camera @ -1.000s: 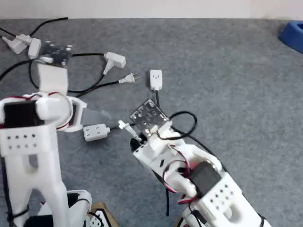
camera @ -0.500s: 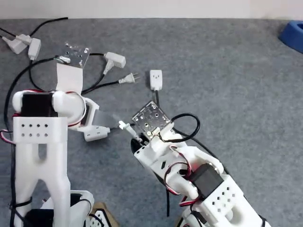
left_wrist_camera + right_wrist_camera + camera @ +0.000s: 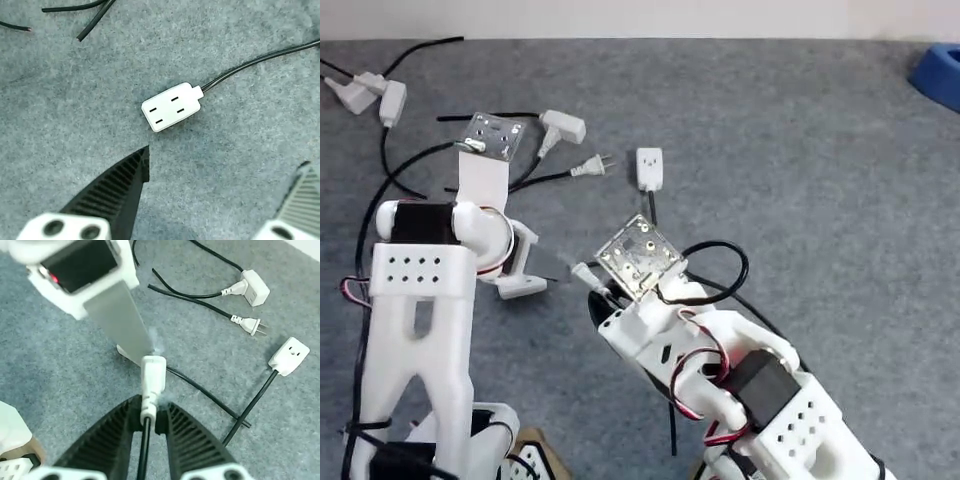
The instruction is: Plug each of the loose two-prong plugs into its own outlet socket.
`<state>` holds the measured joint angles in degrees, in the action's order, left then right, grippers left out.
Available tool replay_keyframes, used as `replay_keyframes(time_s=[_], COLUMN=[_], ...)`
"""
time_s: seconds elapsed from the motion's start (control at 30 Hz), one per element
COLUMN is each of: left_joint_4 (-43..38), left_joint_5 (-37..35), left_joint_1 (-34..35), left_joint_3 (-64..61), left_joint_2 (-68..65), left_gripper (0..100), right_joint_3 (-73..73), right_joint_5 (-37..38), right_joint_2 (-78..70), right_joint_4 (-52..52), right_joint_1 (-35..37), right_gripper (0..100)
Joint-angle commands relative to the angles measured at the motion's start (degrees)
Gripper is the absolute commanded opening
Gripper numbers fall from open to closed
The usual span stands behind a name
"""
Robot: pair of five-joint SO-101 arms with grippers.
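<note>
The grey carpeted table (image 3: 820, 200) carried both white arms side by side. The left gripper (image 3: 225, 160) hung directly over the flat white outlet socket block (image 3: 171, 106), jaws spread wide and holding nothing. The block lay flat on the carpet with its two pairs of slots facing up.

The right gripper (image 3: 152, 407) was pressed together on the rear of the white two-prong plug (image 3: 151, 375), with the black cord trailing back between its jaws. The plug's long axis ran in line with that gripper and pointed at the block, which lay well below the plug's nose. The left arm's pale flat finger (image 3: 120, 315) stood between the two, touching or nearly touching the nose, and probably blocked the way. With the slots facing up, the plug probably needed tipping prongs-down.

Farther off lay a white cube outlet (image 3: 649, 168), a second loose plug on a black cord (image 3: 592, 166) and a white adapter (image 3: 563, 127), all well apart from the grippers
</note>
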<state>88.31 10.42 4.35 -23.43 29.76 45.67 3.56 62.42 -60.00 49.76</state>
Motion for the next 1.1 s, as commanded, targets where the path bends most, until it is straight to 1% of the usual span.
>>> replay_keyframes(time_s=[0.0,0.1,0.23,0.33,0.47,0.6,0.67,0.83,0.9,0.93,1.07], left_joint_4=[-1.14,-1.23,-1.32,-2.46,-7.56,-10.73,-13.63,-24.62,-28.31,-30.33,-38.24], left_joint_5=[0.09,0.18,0.18,0.18,0.26,3.16,3.16,3.16,3.16,3.16,3.16], left_joint_1=[0.04,2.33,6.2,12.62,22.99,29.32,31.69,36.09,37.05,37.58,41.45], left_joint_3=[0.57,0.84,0.66,0.04,-2.15,-7.25,-10.86,-19.82,-22.99,-24.57,-30.11], left_joint_2=[0.4,0.4,0.4,0.4,0.48,0.48,0.48,0.48,0.48,0.48,0.48], left_gripper=[43,43,43,43,43,43,43,43,43,43,43], right_joint_3=[-3.65,-4.88,-10.77,-18.51,-30.73,-46.37,-56.04,-83.47,-93.85,-96.66,-97.45], right_joint_5=[0.26,0.35,0.0,-2.2,-2.81,-5.19,-6.86,-11.52,-12.48,-13.19,-13.98], right_joint_2=[-3.65,-8.92,-15.52,-21.85,-32.92,-47.6,-56.84,-81.63,-89.54,-92.0,-96.4], right_joint_4=[-0.22,0.04,-0.57,-3.47,-9.45,-17.45,-23.16,-38.73,-41.27,-41.27,-41.19], right_joint_1=[-0.66,-3.03,-3.47,-3.47,-3.56,-2.68,-1.27,1.01,1.19,1.19,2.33], right_gripper=[0.8,0.8,0.8,0.8,0.8,0.8,0.8,0.8,0.8,0.8,0.8])
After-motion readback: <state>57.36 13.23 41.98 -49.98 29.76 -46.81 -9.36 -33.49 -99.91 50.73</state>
